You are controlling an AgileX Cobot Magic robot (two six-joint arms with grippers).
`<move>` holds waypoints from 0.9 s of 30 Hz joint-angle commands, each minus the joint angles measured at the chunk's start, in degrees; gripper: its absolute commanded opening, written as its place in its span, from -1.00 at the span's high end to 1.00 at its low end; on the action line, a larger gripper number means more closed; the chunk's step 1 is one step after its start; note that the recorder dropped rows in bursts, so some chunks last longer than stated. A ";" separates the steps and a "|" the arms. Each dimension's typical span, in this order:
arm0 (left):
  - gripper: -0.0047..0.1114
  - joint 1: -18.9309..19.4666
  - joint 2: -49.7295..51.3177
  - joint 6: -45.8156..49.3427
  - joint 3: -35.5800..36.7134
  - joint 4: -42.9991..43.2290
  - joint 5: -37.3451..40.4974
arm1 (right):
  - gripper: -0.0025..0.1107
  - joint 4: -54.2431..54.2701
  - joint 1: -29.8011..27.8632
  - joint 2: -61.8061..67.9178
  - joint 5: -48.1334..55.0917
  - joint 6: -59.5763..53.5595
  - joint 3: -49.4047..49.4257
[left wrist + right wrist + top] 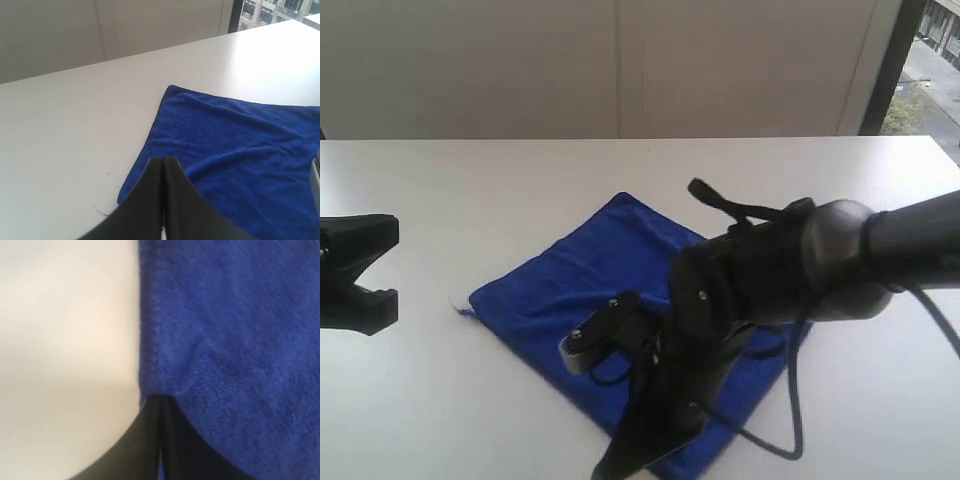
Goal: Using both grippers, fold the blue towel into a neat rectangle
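The blue towel (610,260) lies spread flat on the white table, one corner pointing to the back. My right arm reaches over it, and the right gripper (610,465) points down at the towel's front edge. In the right wrist view the right gripper (160,398) is shut with its tips against the hem of the towel (235,340); no pinched cloth shows. The left arm's black end (360,270) stays left of the towel. In the left wrist view the left gripper (163,159) is shut and empty, above the near corner of the towel (240,150). A loose thread (100,211) trails beside that corner.
The white table (520,180) stretches bare round the towel, to a pale wall at the back. A window (920,70) sits at the far right. The right arm's cables (790,400) hang low over the towel.
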 commanded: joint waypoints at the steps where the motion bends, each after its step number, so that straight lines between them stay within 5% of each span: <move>1: 0.92 -0.36 -0.46 -0.39 0.36 -0.68 1.27 | 0.96 1.02 4.99 -0.09 -0.26 0.49 -4.42; 6: 0.92 -0.36 -0.46 -0.39 0.36 -0.68 2.43 | 0.96 -5.58 4.64 -3.13 0.60 2.32 -8.97; 14: 0.92 -0.36 -0.46 -0.39 0.36 -0.68 4.88 | 0.96 -40.32 -3.23 -6.28 11.41 25.24 -8.96; 27: 0.92 -0.36 -0.46 -0.39 0.36 -0.68 5.30 | 0.96 -39.92 -6.70 -1.18 8.31 25.12 -0.43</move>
